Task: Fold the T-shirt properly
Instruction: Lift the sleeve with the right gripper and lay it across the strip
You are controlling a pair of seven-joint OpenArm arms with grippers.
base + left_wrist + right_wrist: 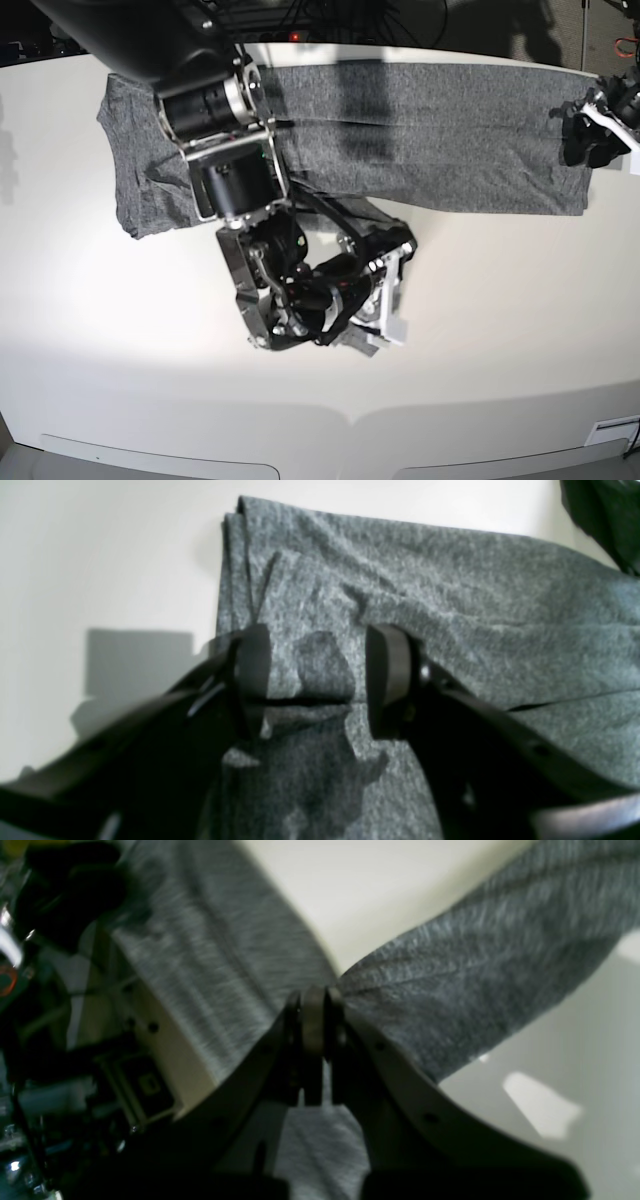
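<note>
Your T-shirt (430,140) is lying as a long charcoal-grey band across the far side of the white table (500,340), folded lengthwise, its layered edges stacked at the corner in the left wrist view. Your left gripper (317,680) is hovering over that end, at the base view's right edge, jaws part open with nothing between them but cloth lying flat below; a folded edge is running across under the fingertips (387,680). Your right gripper (314,1025) is clamping tight on a bunch of the T-shirt, and the fabric is fanning out from the pinch in taut creases. In the base view that arm is blocking much of the shirt's other end.
</note>
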